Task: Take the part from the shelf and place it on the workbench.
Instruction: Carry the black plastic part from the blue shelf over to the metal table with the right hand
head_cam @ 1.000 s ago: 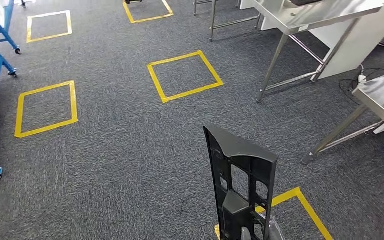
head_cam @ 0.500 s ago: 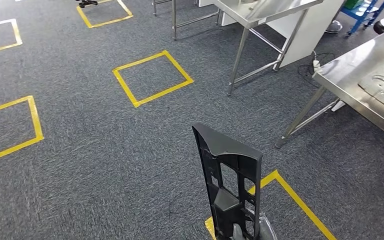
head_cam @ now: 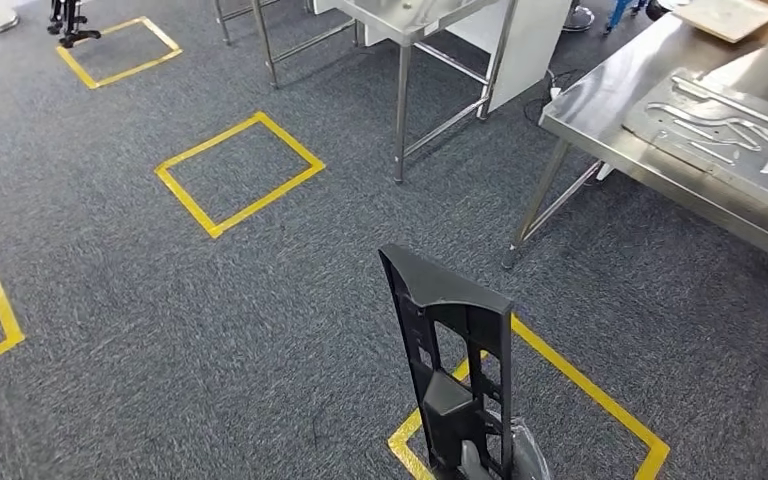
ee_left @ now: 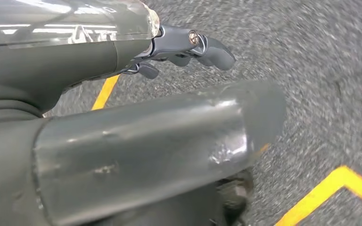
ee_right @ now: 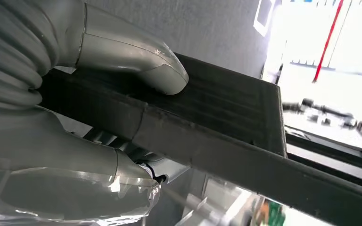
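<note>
The part [head_cam: 455, 380], upright in the right hand's [ee_right: 75, 70] clamped fingers, now faces the workbench [head_cam: 600, 120] swung nearer at two o'clock; left hand's [ee_left: 184, 47] open and empty.

The part [head_cam: 457, 370] is dark grey (nearly black). The carpet [head_cam: 210, 330] is speckled blue-grey, marked with yellow tape squares [head_cam: 238, 172]. The tabletop [head_cam: 660, 130] is shiny silver steel.

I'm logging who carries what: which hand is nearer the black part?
Right. The right hand grips the black part, thumb pressed on its ribbed face. The left hand hangs over the carpet, holding nothing.
</note>
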You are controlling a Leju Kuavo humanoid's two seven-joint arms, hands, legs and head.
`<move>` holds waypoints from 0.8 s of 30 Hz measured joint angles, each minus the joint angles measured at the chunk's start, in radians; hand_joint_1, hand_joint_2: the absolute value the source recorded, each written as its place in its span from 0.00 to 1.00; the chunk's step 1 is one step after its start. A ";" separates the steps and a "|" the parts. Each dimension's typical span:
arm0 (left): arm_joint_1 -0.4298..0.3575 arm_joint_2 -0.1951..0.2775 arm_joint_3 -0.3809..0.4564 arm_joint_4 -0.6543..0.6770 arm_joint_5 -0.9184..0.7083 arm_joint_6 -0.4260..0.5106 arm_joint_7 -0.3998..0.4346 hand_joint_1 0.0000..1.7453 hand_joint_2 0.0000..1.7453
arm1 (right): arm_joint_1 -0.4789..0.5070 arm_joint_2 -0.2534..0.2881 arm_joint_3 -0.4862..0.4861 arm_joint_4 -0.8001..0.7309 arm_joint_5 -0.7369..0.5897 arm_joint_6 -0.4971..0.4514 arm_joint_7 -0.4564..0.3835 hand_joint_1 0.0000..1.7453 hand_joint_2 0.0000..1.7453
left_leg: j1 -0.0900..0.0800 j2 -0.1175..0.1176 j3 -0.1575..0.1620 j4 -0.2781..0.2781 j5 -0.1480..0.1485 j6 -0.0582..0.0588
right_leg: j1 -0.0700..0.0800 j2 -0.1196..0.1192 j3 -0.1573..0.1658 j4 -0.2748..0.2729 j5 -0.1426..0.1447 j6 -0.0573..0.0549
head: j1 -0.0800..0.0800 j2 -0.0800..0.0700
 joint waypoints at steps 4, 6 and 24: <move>0.007 0.000 -0.004 0.000 0.000 0.000 0.003 0.00 0.00 | -0.003 -0.001 0.004 0.009 -0.001 -0.005 0.005 1.00 1.00 | 0.001 -0.018 -0.055 0.055 0.036 -0.005 | 0.000 0.063 0.006 0.008 -0.007 0.000 | 0.000 0.000; 0.006 0.001 -0.006 0.000 -0.002 0.000 0.003 0.00 0.00 | -0.004 -0.001 0.006 0.012 -0.002 -0.008 0.005 1.00 1.00 | 0.005 -0.058 -0.010 -0.073 0.110 -0.001 | -0.001 0.090 0.007 0.018 -0.016 0.007 | 0.000 0.000; -0.001 -0.001 -0.015 0.000 -0.016 -0.006 0.012 0.00 0.00 | 0.003 0.000 0.013 0.005 -0.008 -0.036 0.008 1.00 1.00 | -0.001 0.086 0.072 -0.182 0.103 0.020 | -0.007 -0.085 -0.022 0.025 -0.002 0.049 | 0.000 0.000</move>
